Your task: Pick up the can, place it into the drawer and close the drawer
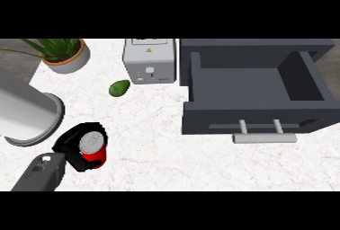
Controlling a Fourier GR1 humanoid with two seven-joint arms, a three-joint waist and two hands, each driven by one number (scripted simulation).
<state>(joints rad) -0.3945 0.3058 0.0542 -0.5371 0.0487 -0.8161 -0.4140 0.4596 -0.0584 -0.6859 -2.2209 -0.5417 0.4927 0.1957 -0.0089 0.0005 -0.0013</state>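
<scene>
Now left hand (74,150) curled round red can (91,147), near counter's (166,157) front-left corner, silver top facing up. Dark drawer (252,90) pulled open at right edge, handle (263,137) toward front. Toaster (150,60) at back edge just beside drawer; avocado (119,88) left of it; potted plant (63,53) at back-left corner; grey cylinder (26,114) at left edge.

Matt grey drawer (252,90), metal handle (263,138)
</scene>
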